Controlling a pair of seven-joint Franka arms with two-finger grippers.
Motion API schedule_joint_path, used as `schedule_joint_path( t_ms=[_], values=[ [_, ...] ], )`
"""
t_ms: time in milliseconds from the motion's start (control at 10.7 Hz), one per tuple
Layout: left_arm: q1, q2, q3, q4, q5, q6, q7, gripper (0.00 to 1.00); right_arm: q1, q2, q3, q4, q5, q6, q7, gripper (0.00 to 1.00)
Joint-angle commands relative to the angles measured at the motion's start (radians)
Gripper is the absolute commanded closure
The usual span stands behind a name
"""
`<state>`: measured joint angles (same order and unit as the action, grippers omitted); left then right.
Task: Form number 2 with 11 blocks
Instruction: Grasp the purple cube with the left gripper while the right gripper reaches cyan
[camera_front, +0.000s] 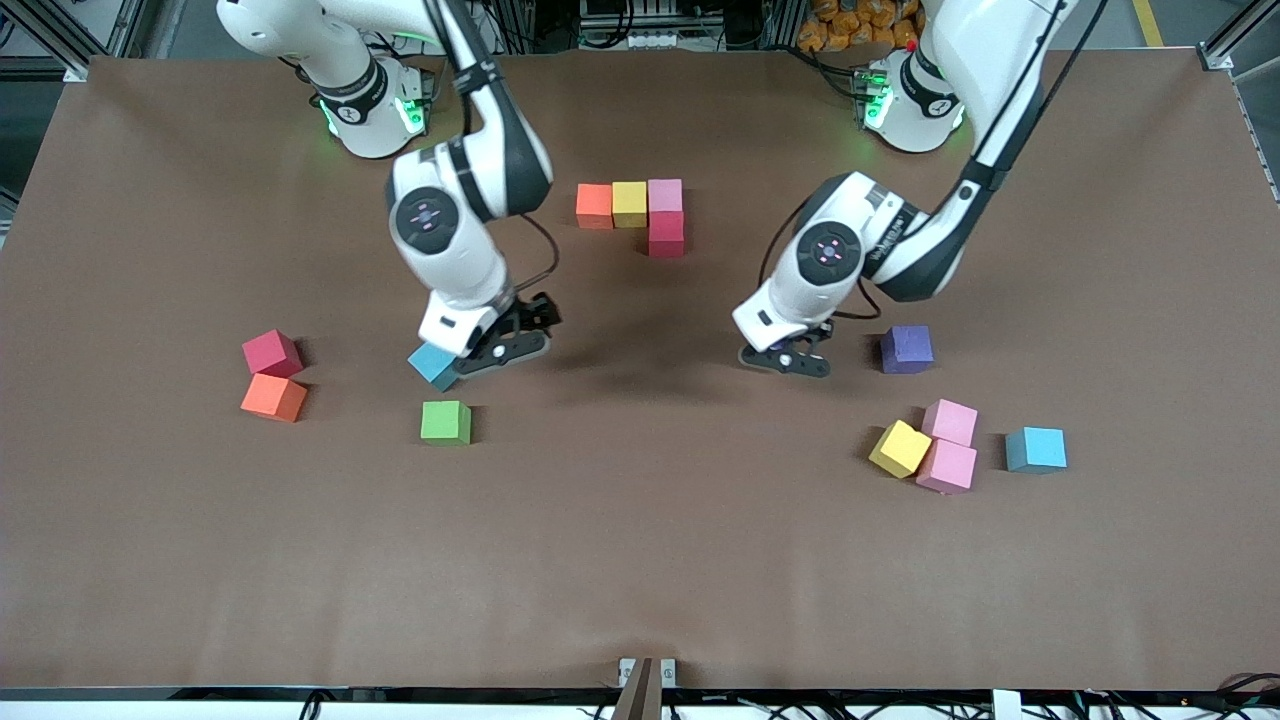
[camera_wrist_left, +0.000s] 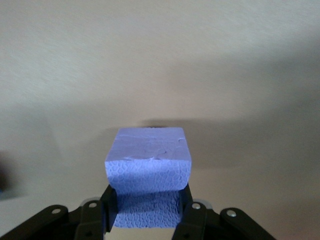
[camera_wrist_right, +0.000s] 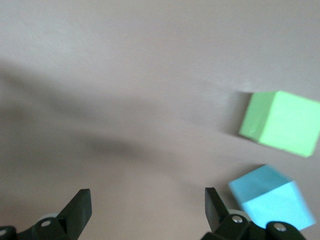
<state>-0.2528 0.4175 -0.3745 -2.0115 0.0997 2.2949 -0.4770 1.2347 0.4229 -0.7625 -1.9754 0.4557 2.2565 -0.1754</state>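
Left tool (camera_wrist_left: 145, 220) pinching purple block (camera_wrist_left: 148, 162), low over bare worktop (camera_front: 640, 560). In front view that block hidden under the arm; second purple block (camera_front: 907, 349) lies beside it.

Right tool (camera_wrist_right: 147, 210) spread, empty, well above worktop, light blue block (camera_front: 433, 364) just beside one finger, green block (camera_front: 446, 421) nearer camera.

Started number 2 (camera_front: 633, 212): orange, yellow, pink in row, crimson touching pink on camera side.

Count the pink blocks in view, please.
3. One pink block ends the built row beside a yellow block; two more pink blocks touch each other toward the left arm's end. The arms might hide others.
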Motion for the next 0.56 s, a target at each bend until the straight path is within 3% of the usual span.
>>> schedule_joint_path(
  t_ms=[0,186,466],
  values=[
    [-0.078,-0.014,0.0,0.003,-0.092,-0.014,-0.07,0.52,-0.061,-0.013,0.002,-0.042,0.008,-0.014,-0.265,0.0],
    [-0.144,-0.009,0.0,0.013,-0.153,-0.014,-0.124,0.52,-0.108,-0.025,0.002,-0.101,0.027,-0.005,-0.439,0.0],
    [-0.152,-0.008,-0.043,0.011,-0.178,-0.015,-0.185,0.52,-0.145,-0.021,0.003,-0.21,0.142,0.082,-0.678,0.0]
  ],
)
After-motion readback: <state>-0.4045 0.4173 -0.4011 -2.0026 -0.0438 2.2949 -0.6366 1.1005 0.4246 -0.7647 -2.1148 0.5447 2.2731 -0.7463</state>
